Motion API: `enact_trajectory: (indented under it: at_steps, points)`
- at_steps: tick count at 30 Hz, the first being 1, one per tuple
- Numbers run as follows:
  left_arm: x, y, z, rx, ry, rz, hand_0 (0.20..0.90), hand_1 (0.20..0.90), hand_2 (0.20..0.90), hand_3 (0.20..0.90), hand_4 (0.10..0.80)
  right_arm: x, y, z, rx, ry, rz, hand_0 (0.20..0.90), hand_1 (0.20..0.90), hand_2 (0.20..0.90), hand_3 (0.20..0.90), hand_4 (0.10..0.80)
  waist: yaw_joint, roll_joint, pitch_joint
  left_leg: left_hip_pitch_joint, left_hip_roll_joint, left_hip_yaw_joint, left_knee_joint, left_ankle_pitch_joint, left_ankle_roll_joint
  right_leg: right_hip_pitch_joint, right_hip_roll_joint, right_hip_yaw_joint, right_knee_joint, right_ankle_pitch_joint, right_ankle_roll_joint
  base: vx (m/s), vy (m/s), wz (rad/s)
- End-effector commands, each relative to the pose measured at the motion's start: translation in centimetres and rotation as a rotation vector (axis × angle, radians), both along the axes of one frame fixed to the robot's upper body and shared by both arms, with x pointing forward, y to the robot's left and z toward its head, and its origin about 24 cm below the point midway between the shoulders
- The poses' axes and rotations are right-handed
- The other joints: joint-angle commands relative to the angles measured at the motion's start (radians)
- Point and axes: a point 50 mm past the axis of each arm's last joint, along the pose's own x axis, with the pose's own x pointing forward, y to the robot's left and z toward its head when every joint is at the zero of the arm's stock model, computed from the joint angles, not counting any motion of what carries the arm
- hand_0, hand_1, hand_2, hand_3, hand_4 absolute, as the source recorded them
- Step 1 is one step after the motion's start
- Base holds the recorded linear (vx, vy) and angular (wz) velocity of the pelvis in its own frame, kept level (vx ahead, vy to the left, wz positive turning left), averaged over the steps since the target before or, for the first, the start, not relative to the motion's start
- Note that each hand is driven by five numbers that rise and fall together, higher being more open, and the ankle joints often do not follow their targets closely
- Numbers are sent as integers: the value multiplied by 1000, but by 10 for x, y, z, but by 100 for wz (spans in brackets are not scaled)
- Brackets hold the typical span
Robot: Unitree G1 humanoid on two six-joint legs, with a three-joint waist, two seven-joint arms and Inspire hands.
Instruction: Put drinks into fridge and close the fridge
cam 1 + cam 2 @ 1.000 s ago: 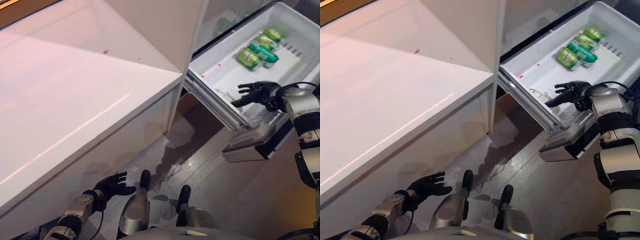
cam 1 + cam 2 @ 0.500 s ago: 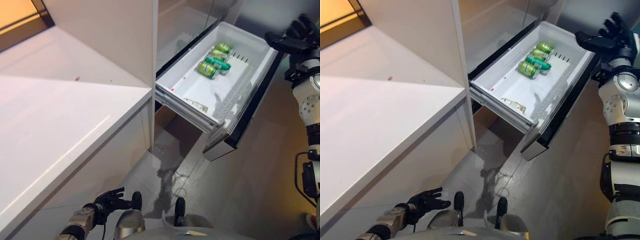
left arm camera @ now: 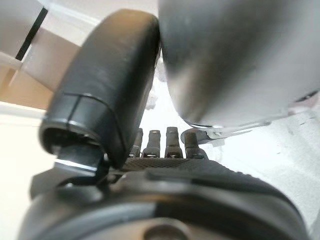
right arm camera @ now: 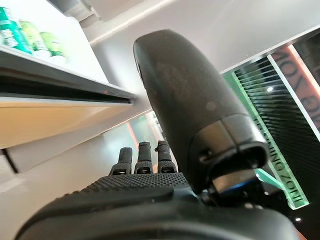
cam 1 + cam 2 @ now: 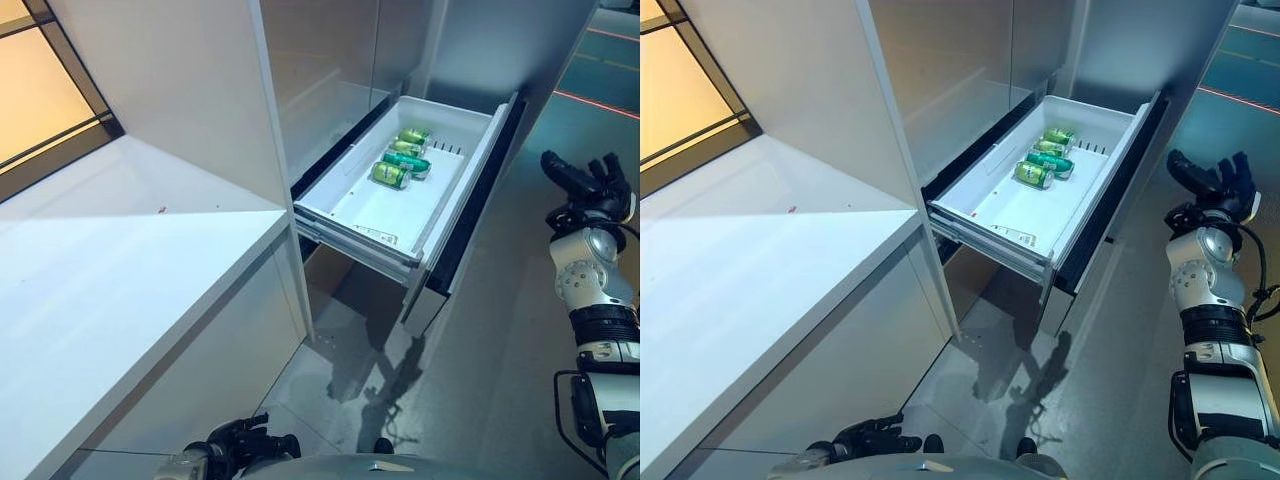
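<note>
The dark left hand point(image 5: 232, 447) is cut off by the bottom edge at lower left, its fingers partly hidden. The green drink cans point(image 5: 398, 159) in the white pulled-out fridge drawer point(image 5: 368, 208) are four in number.

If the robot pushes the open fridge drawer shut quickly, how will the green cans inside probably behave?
The green cans lie on their sides in the drawer, so they will probably roll or slide. They sit close together with bare floor around them, so they may knock each other. The right hand is open and apart from the drawer.
</note>
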Motion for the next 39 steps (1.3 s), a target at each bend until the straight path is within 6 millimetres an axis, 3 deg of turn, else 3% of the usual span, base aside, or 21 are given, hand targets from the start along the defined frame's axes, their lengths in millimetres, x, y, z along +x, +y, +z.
enact_trajectory:
  at_steps: [1, 14, 22, 26, 31, 39]
  points:
    - [5, 12, 3, 52, 14, -63, 900, 900, 900, 900, 800, 4, -1, 63, -57, -281, -9, 900, 900, 900, 900, 800, 40, -29, 16, -74, -106, -35, 275, -271, 106, -82, 4, -59, 277, -187, -36, -20, 19, 5]
    - [25, 8, 10, 55, -50, -61, 900, 900, 900, 900, 800, 8, -17, 33, 59, -73, 25, 900, 900, 900, 900, 800, 77, -21, 130, -224, -126, -54, 519, -360, 137, -196, -40, -94, 524, -274, -79, -36, 20, 15]
    - [19, 10, 9, 58, -44, -43, 900, 900, 900, 900, 800, 12, -11, 21, 64, -6, 95, 900, 900, 900, 900, 800, 89, -18, 164, -261, -135, -72, 577, -373, 146, -237, -49, -92, 620, -304, -92, 19, 23, 6]
    - [18, 10, 8, 50, -53, -30, 900, 900, 900, 900, 800, 19, 0, 28, 30, -70, 218, 900, 900, 900, 900, 800, 91, -11, 180, -266, -138, -84, 578, -365, 144, -251, -51, -88, 646, -310, -91, 34, 36, 3]
    - [18, 9, 10, 35, -81, -17, 900, 900, 900, 900, 800, 27, 36, 49, -74, -290, 527, 900, 900, 900, 900, 800, 101, -6, 201, -282, -143, -97, 576, -349, 139, -272, -57, -96, 671, -312, -90, 18, 32, 2]
    - [12, 10, 11, 25, -98, -17, 900, 900, 900, 900, 800, 29, 57, 63, -179, -372, 692, 900, 900, 900, 900, 800, 138, -5, 206, -280, -149, -133, 536, -316, 128, -260, -61, -125, 667, -313, -86, 41, 16, 9]
